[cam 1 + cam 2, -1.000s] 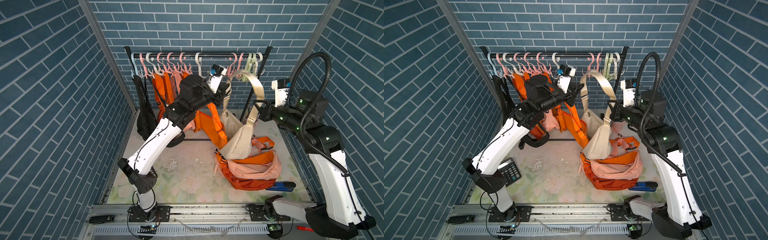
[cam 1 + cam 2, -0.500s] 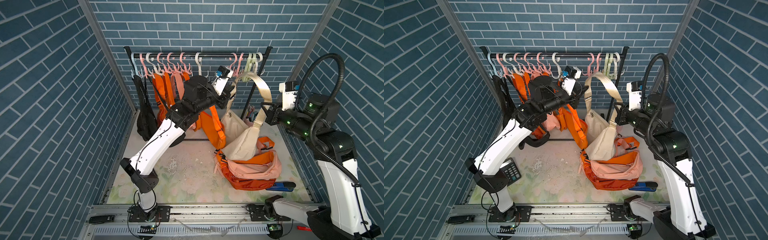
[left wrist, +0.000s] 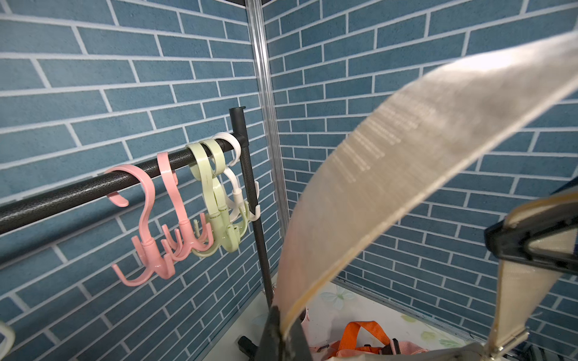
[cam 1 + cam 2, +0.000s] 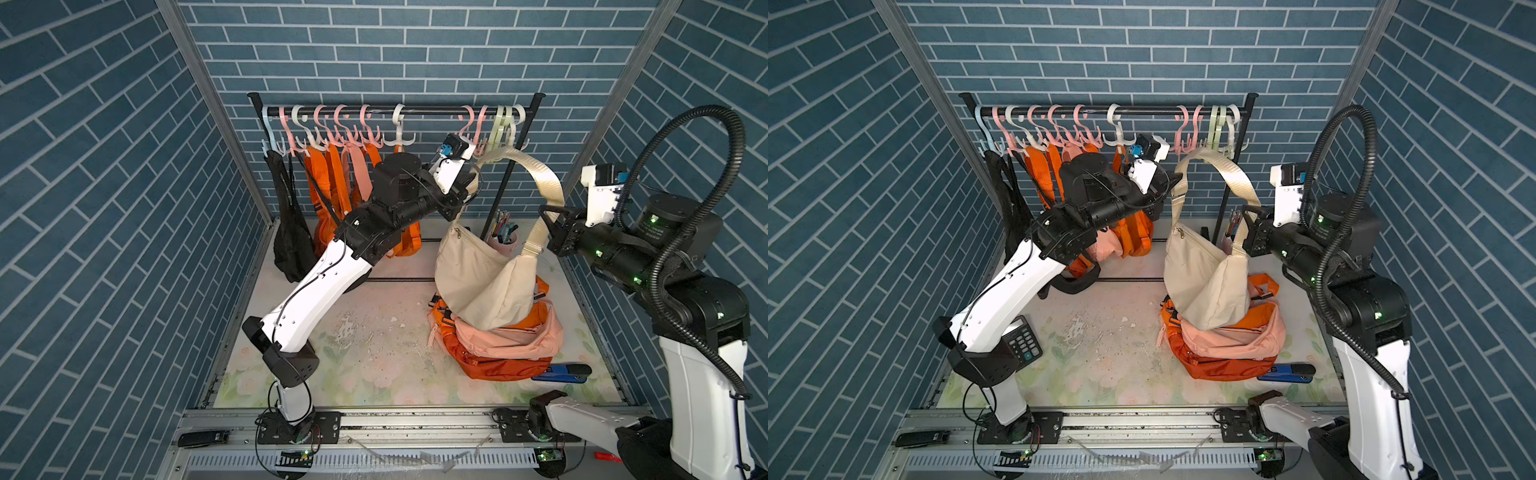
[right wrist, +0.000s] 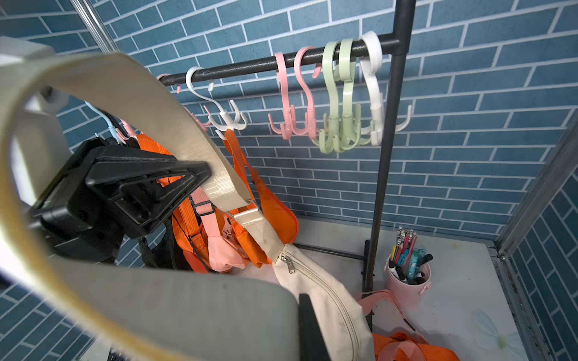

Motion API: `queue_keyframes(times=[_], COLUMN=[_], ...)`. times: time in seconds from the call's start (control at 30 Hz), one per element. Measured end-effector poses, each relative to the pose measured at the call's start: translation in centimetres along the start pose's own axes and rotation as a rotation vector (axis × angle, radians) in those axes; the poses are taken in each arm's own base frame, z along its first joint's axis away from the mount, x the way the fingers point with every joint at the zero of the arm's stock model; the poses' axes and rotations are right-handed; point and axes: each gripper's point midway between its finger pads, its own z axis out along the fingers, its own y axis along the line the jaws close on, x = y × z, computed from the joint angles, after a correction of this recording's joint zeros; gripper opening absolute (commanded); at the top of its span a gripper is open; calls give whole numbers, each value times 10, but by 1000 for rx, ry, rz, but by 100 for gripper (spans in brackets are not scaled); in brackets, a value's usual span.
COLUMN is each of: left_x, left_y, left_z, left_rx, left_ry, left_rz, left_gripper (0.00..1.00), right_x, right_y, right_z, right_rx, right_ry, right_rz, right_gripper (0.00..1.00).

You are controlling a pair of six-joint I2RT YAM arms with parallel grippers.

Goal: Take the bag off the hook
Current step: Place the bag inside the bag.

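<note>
Left gripper point(image 5: 205, 171) and right gripper point(image 4: 547, 211) each clamp shut on the strap point(image 4: 536, 170); the cream bag point(image 4: 473, 270) hangs below, between them.

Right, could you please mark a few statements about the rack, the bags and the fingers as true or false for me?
1. The strap of the cream bag is off every hook. True.
2. The left fingers and the right fingers are both shut on that strap. True.
3. The black bag lies on the table. False: it hangs at the left end of the rail.
4. The pink cup is empty. False: it holds pens.
5. The green hooks carry nothing. True.
</note>
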Motion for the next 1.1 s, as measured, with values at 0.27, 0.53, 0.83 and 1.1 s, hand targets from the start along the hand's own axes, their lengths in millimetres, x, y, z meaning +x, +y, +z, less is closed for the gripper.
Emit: queue_keyframes(times=[0.27,0.53,0.83,1.1], left_x=[-17,-37,-31,-36], left_y=[-19,-46,-75,-105], left_z=[-36,-73,-87,-102], left_rx=[-14,-19,-23,-15], left_ry=[-14,-47,-17,-18], left_rz=[72,138,200,258], left_gripper=[0,0,0,0], right_x=[-2,-2,-1,9], right_y=[-6,-18,-34,-43], right_z=[-28,-56,-98,-123], right_rx=[48,130,243,299], right_ry=[-26,-49,-87,-90], right_rz=[-1,4,25,33], right_gripper=[0,0,0,0])
